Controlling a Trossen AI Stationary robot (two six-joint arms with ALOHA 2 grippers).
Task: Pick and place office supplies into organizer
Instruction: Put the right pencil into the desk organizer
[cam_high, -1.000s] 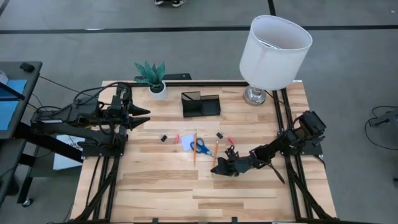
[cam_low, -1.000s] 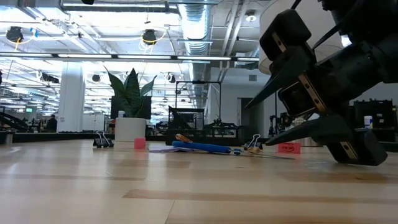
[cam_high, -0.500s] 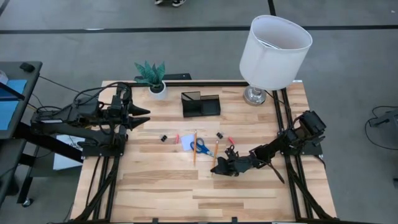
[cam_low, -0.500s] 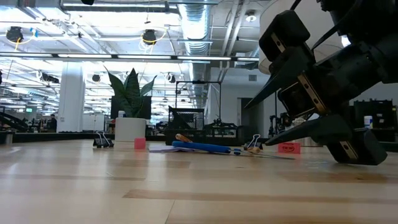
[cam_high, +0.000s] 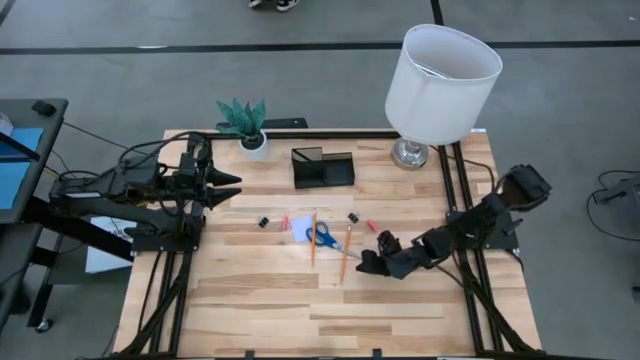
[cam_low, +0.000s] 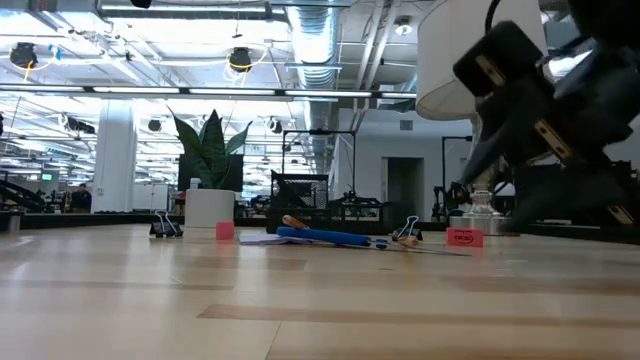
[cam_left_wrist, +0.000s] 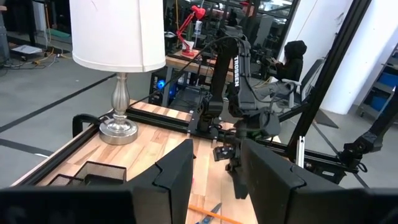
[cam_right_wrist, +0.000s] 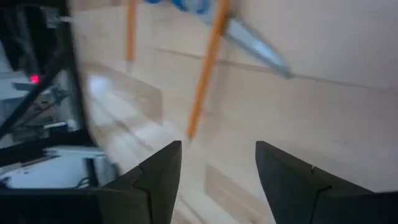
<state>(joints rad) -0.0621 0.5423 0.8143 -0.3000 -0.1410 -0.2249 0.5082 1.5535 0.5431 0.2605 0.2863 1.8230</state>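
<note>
right gripper (cam_high: 368, 262) just slid back toward its own side of the table and lifted a bit, jaws open w/ nothing between them. So no grab yet imo. Nearest pencil (cam_high: 345, 252) lies flat just ahead of the tips, scissors (cam_high: 322, 236) a bit beyond, organizer (cam_high: 323, 168) well beyond and looks empty. Left gripper (cam_high: 232, 186) hasn't budged, parked well off to the side, jaws partly open, holding nothing. Right wrist view is smeared, can't make out the clips there
</note>
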